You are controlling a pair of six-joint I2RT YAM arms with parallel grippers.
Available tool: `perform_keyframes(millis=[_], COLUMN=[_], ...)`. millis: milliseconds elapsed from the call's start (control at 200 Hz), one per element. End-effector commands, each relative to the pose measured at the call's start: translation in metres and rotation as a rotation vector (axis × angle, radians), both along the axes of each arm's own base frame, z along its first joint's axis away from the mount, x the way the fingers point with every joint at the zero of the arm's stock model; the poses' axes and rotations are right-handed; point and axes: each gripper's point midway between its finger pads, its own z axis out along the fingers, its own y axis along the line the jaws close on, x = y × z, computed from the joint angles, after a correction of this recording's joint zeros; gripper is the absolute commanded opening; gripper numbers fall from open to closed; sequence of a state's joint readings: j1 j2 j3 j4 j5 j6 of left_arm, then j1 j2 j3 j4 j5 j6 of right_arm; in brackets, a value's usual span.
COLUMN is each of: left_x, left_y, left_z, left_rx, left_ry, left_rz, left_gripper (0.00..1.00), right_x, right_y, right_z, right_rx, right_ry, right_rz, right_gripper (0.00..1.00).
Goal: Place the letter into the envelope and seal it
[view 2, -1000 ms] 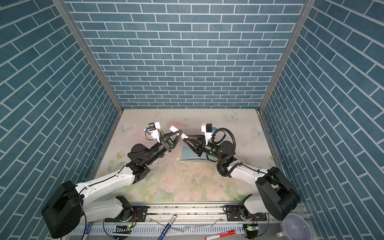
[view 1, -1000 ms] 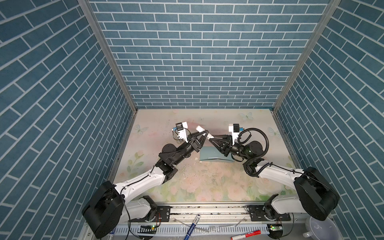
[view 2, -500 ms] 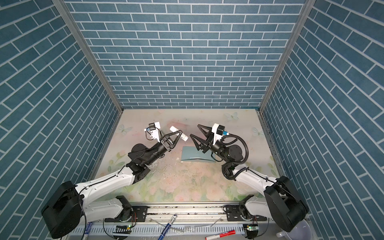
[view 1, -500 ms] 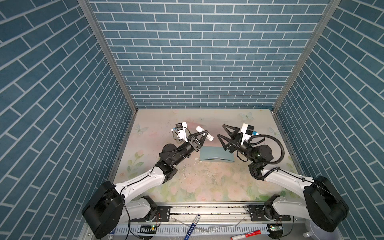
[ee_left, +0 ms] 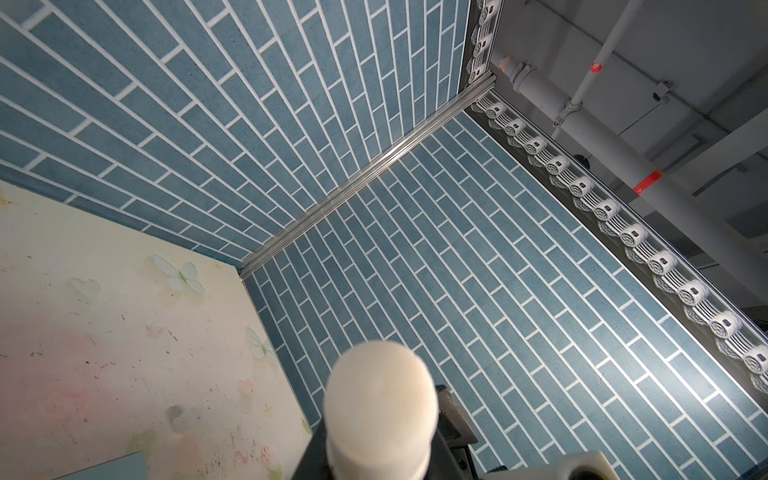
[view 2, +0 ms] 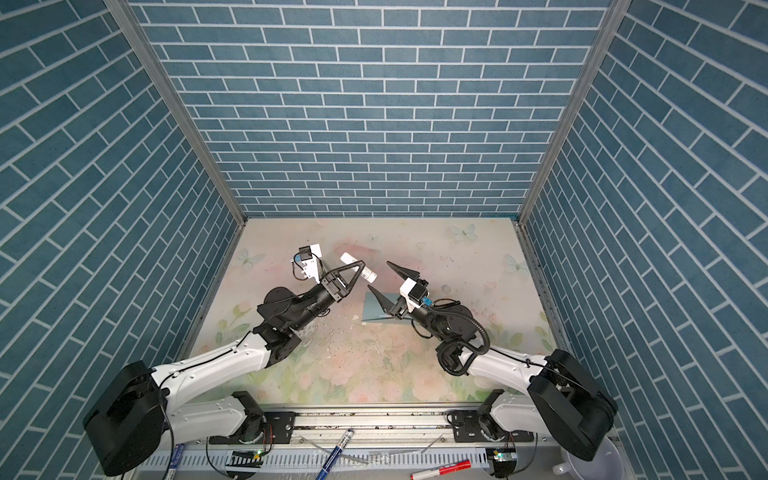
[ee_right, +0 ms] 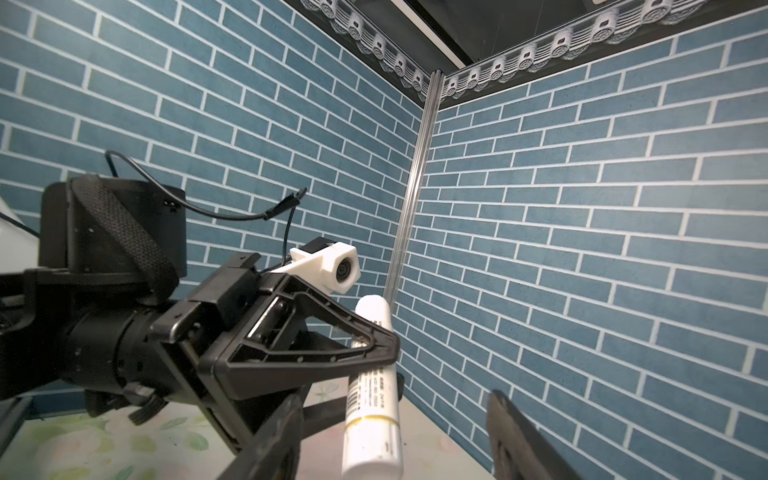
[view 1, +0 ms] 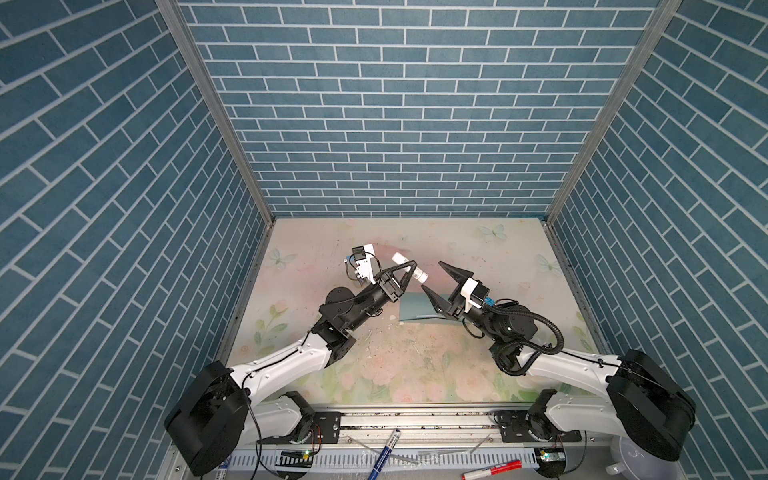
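Floral tabletop (view 1: 415,374) under teal envelope (view 1: 415,309); left fingers (ee_right: 311,368) tight around white tube (ee_right: 374,407), right fingers (view 1: 457,272) apart.

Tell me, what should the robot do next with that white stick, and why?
Probably lower the left gripper so the glue stick reaches the teal envelope. The stick is clamped up in the air, the envelope lies flat on the table, and the right gripper is open and empty.

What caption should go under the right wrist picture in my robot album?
The left end effector grips a white glue stick in front of the blue brick walls.
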State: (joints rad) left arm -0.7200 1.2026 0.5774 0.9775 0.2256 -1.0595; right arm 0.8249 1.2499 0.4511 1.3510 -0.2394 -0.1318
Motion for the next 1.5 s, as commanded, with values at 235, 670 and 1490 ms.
perform_keyframes(millis=[235, 670, 1490], left_x=[0.001, 0.001, 0.002], left_y=[-0.001, -0.002, -0.007], left_z=[0.007, 0.007, 0.011], left_rx=[-0.016, -0.013, -0.073], left_ry=[-0.023, -0.023, 0.018], left_rz=[-0.003, -0.007, -0.05], left_gripper=[0.0, 0.0, 0.0], right_x=[0.001, 0.019, 0.0], right_y=[0.007, -0.008, -0.036], right_z=[-0.009, -0.011, 0.0], right_rx=[-0.073, -0.062, -0.149], right_ry=[-0.087, 0.035, 0.24], right_rz=[-0.085, -0.193, -0.162], right_gripper=[0.7, 0.9, 0.97])
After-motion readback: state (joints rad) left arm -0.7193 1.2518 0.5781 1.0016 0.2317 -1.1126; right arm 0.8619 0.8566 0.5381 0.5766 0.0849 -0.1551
